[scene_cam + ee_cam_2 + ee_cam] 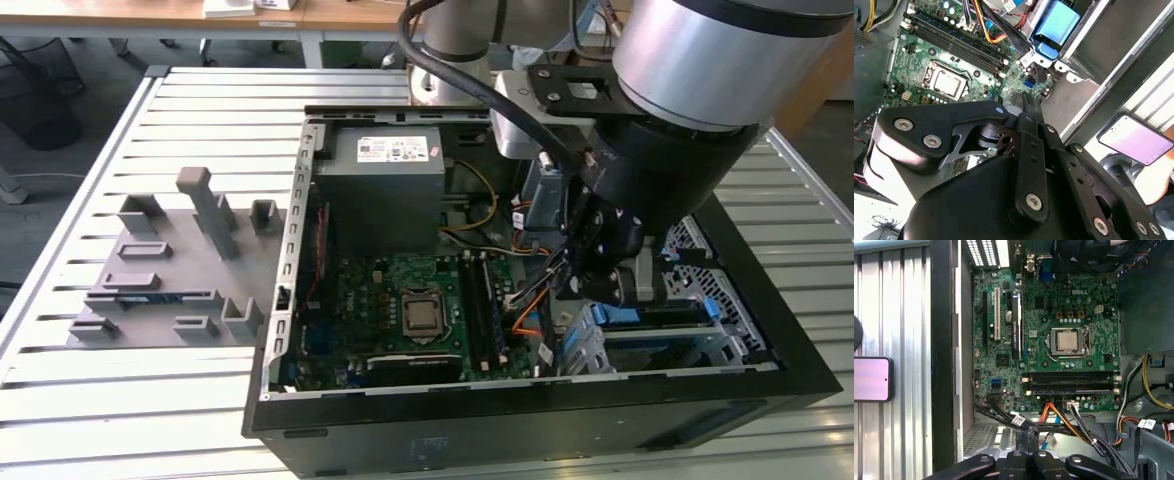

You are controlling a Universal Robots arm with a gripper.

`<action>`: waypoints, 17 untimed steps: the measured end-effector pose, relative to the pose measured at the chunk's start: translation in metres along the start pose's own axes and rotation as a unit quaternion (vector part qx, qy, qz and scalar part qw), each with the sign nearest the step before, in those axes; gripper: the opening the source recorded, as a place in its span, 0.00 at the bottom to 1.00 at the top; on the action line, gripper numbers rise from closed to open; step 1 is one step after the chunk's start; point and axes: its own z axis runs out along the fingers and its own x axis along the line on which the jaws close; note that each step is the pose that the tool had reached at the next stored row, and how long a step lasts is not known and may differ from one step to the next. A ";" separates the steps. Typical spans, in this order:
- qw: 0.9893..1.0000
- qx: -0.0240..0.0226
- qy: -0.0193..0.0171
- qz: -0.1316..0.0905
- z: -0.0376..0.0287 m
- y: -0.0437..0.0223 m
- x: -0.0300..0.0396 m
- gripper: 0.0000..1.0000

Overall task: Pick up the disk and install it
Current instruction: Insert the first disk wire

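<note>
- Gripper [617, 283] hangs above the open computer case [534, 412], over the drive cage on the exterior view's right. That placement suits work at the bay, not at the board.
- It is shut, and nothing can be seen held in it.
- Disk [667, 314]: I take the blue-railed piece lying in the cage just beside and below the gripper to be it. Only the blue rails show; its silver face is hidden, so how fully it is seated is unclear.
- Orange and black cables [1059, 421] run between the cage and the motherboard [1054, 340], close to the gripper, which probably explains the steep approach from above.
- Power supply [387, 180] sits at the case's far end, well apart from the gripper.
- Grey fixture block [160, 270] rests on the slatted table [120, 400] on the exterior view's left, apart from the case.
</note>
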 end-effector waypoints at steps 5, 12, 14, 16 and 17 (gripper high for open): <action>1.000 0.000 0.000 0.000 0.0002 0.0039 0.0001 0.11; 1.000 0.000 0.000 0.000 0.0004 0.0072 0.0002 0.11; 1.000 0.000 0.000 0.000 0.0004 0.0071 0.0002 0.11; 1.000 0.000 0.000 0.000 0.0003 0.0065 0.0002 0.11; 1.000 0.000 0.000 0.000 0.0004 0.0065 0.0002 0.11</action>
